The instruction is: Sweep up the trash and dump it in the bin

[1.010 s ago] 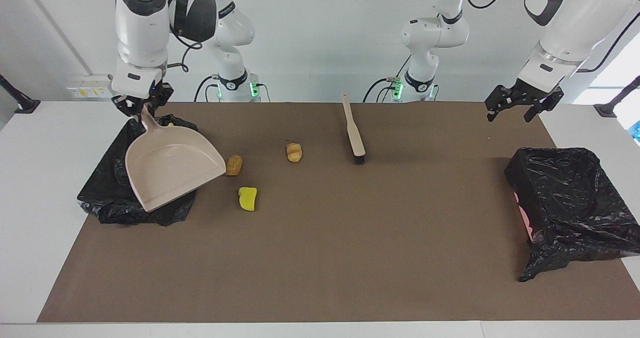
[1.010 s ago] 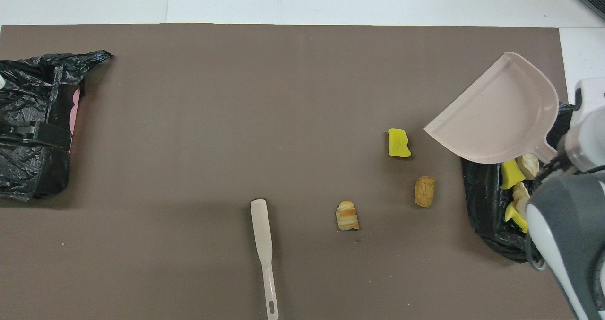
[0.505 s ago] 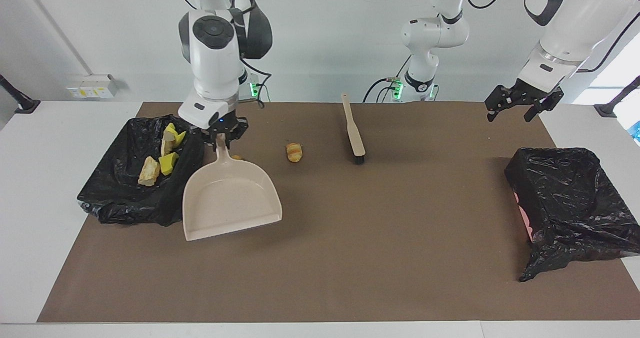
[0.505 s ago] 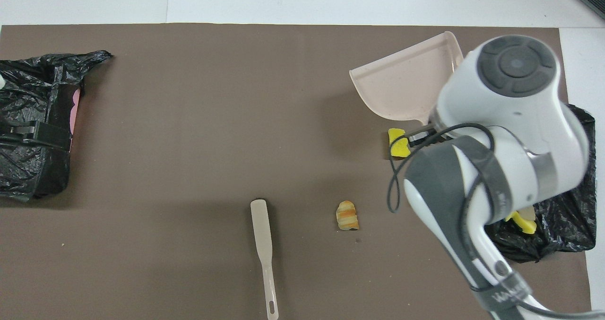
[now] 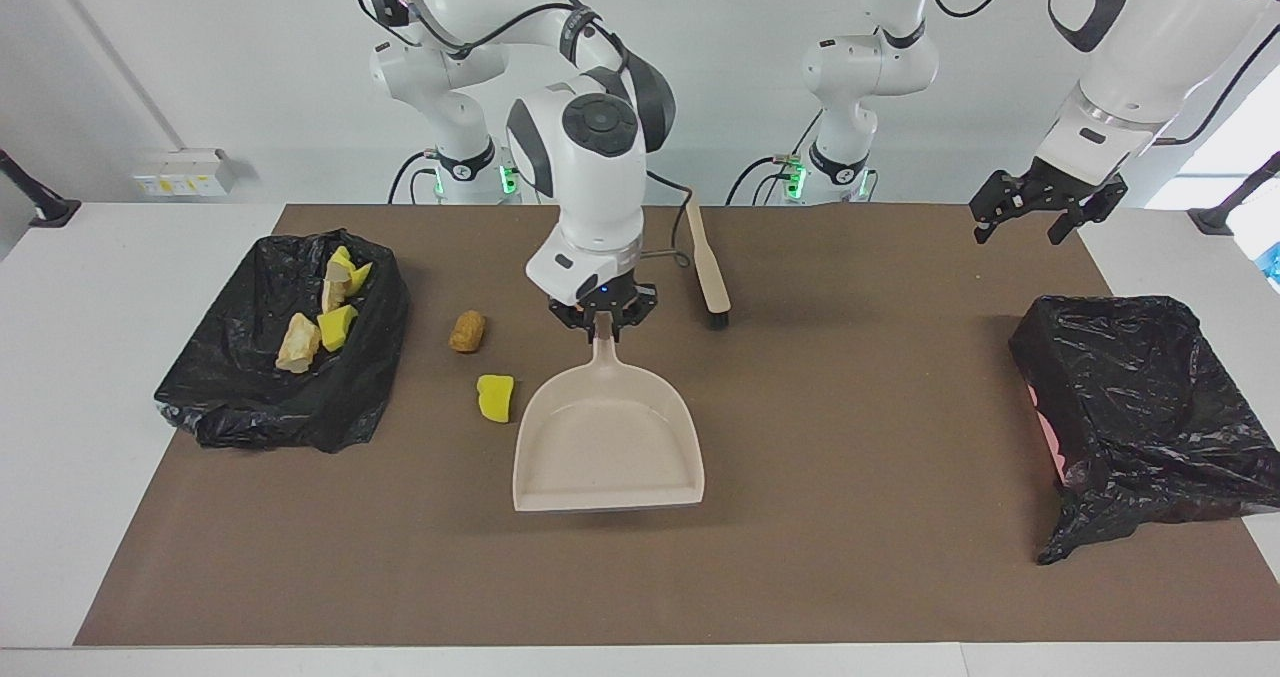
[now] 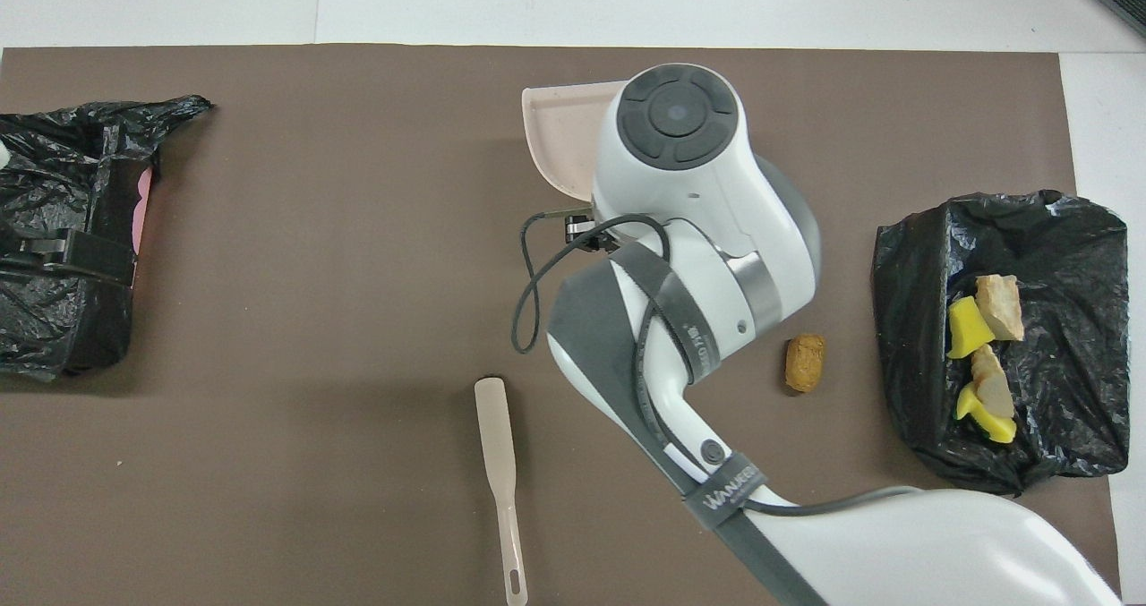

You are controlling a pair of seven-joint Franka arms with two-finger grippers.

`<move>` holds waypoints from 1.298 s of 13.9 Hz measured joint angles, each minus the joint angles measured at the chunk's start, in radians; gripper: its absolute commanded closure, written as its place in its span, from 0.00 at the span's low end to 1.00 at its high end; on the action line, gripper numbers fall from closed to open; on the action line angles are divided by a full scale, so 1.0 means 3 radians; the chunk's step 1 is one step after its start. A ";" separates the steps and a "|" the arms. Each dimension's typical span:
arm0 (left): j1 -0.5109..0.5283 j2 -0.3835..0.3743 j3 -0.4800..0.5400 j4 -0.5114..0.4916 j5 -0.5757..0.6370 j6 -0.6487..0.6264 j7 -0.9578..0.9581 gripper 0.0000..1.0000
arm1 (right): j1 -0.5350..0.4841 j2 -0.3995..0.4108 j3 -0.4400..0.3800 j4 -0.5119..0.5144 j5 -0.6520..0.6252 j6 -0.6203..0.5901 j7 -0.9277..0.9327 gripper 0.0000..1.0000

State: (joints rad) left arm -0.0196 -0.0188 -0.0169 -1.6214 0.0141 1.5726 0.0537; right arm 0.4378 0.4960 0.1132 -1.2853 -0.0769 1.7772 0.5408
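Note:
My right gripper (image 5: 603, 325) is shut on the handle of the beige dustpan (image 5: 608, 447), which is low over the middle of the mat with its open lip pointing away from the robots. In the overhead view my arm hides all but a corner of the dustpan (image 6: 557, 132). On the mat, toward the right arm's end from the pan, lie two pieces of trash: a yellow foam chunk (image 5: 495, 398) and a brown lump (image 5: 467, 330) (image 6: 805, 362). The black-bagged bin (image 5: 250, 407) (image 6: 1065, 320) holds several scraps (image 5: 320, 322) (image 6: 983, 320). My left gripper (image 5: 1045, 219) waits open in the air at the left arm's end.
A beige brush (image 5: 706, 262) (image 6: 498, 463) lies on the mat close to the robots, beside my right gripper. A second bin in a black bag (image 5: 1140, 407) (image 6: 63, 230) stands at the left arm's end. A brown mat (image 5: 800, 557) covers the table.
My right arm has swung the dustpan from above the bin at its end of the table to the middle of the mat, baring the scraps in the bin. The left arm has stayed still.

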 measured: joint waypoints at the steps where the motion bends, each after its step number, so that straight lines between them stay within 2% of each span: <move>1: 0.0000 0.0000 0.0000 0.0000 0.0000 0.0000 0.0000 0.00 | 0.0066 0.0151 0.0001 0.0157 0.0007 0.0006 0.0109 1.00; 3: 0.0000 0.0000 0.0000 0.0000 0.0000 0.0000 0.0000 0.00 | 0.0208 0.0449 0.0003 0.0394 0.0026 0.0116 0.0369 1.00; 6: 0.0000 0.0000 0.0000 0.0000 0.0000 0.0000 0.0000 0.00 | 0.0398 0.0722 0.0036 0.0539 0.0038 0.0265 0.0602 1.00; 9: 0.0000 0.0000 0.0000 0.0000 0.0000 0.0000 0.0000 0.00 | 0.0435 0.0809 0.0151 0.0573 0.0075 0.0320 0.0686 1.00; 14: 0.0000 0.0000 0.0000 0.0000 0.0000 0.0000 0.0000 0.00 | 0.0437 0.0887 0.0164 0.0588 0.0176 0.0377 0.0716 1.00; 17: 0.0000 0.0000 0.0000 0.0000 0.0000 0.0000 0.0000 0.00 | 0.0428 0.0897 0.0166 0.0587 0.0328 0.0368 0.0716 0.94; 18: 0.0000 0.0000 0.0000 0.0000 0.0000 0.0000 0.0000 0.00 | 0.0424 0.0899 0.0166 0.0586 0.0338 0.0367 0.0716 0.88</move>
State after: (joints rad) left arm -0.0196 -0.0188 -0.0169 -1.6213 0.0142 1.5726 0.0537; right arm 0.5651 0.7658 0.1631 -1.1095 0.0245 1.8871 0.7557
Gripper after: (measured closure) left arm 0.000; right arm 0.692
